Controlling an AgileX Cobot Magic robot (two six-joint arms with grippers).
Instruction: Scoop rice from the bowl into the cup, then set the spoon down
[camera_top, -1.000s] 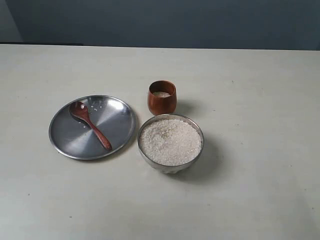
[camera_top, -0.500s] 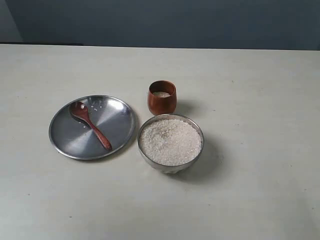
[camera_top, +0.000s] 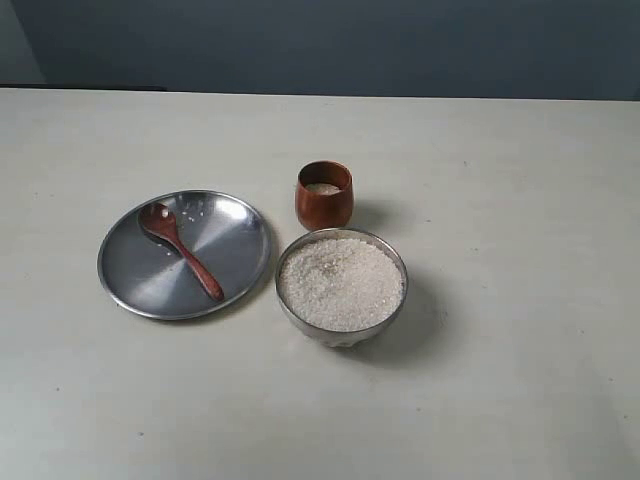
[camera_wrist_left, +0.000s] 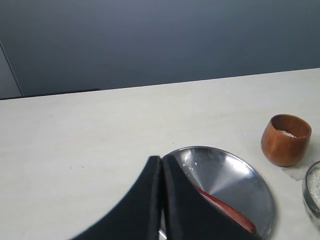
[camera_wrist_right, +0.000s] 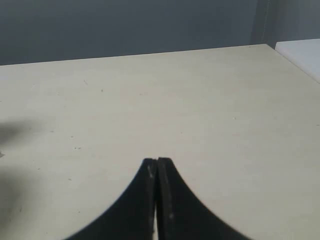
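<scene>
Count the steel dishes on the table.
2. The flat plate lies on the left, holding the spoon; the bowl of rice stands to its right, in front of the cup. None seems hidden.

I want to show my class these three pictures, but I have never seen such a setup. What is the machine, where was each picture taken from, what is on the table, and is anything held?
It is a robot with two arms, each ending in a two-fingered pincer. The wide picture comes from a camera off the arms, looking down on the table; no arm shows in it. The other two come from cameras on the wrists, so the dark wedge in each is that arm's own pincer: the left gripper and the right gripper. Both are shut and hold nothing. On the table lie a steel plate with a wooden spoon on it, a steel bowl full of rice, and next to it a small brown cup with a little rice inside.
</scene>
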